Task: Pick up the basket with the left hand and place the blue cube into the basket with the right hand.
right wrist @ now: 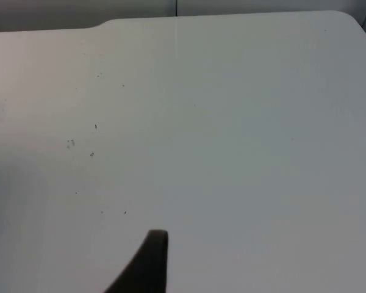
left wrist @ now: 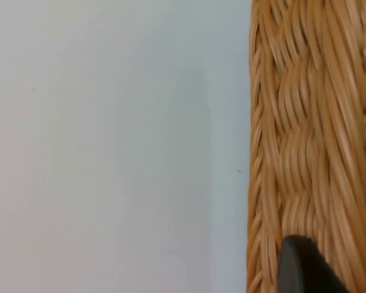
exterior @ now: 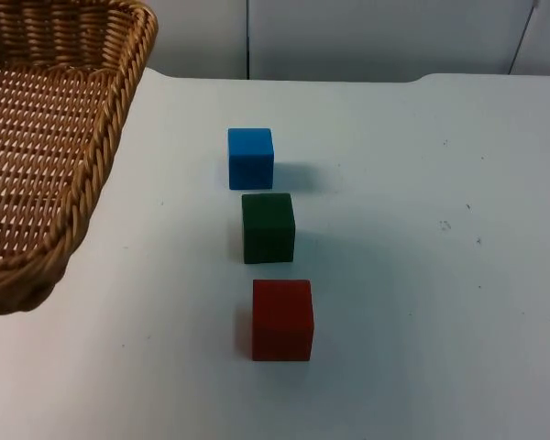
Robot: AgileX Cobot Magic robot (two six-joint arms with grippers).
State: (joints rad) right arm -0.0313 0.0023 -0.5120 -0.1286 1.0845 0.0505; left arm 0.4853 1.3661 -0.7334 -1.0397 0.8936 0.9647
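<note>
On the white counter (exterior: 440, 321), going from the near edge toward the partition wall (exterior: 348, 37) in the top view, a red cube (exterior: 281, 319) lies closest, a dark green cube (exterior: 268, 227) just behind it, and the blue cube (exterior: 250, 158) farthest, the three in a loose line with small gaps between them. The wicker basket (exterior: 46, 137) looms large at the left of that view, its braided rim high and tilted, which suggests it is already lifted off the counter. In the left wrist view the left end effector (left wrist: 305, 268) sits against the basket's woven wall (left wrist: 311, 122); it appears to be gripping the rim, its fingers nearly closed. In the right wrist view a black fingertip of the right end effector (right wrist: 147, 262) hangs over bare counter, well apart from the cubes, and whether it is wide or narrow cannot be told. The step in hand looks to be the right arm's reach for the blue cube. To do it well, it should come in from behind or above, closing on the cube's side faces without brushing the green cube, while the left arm holds the basket level and steady, its opening offered toward the cubes.
</note>
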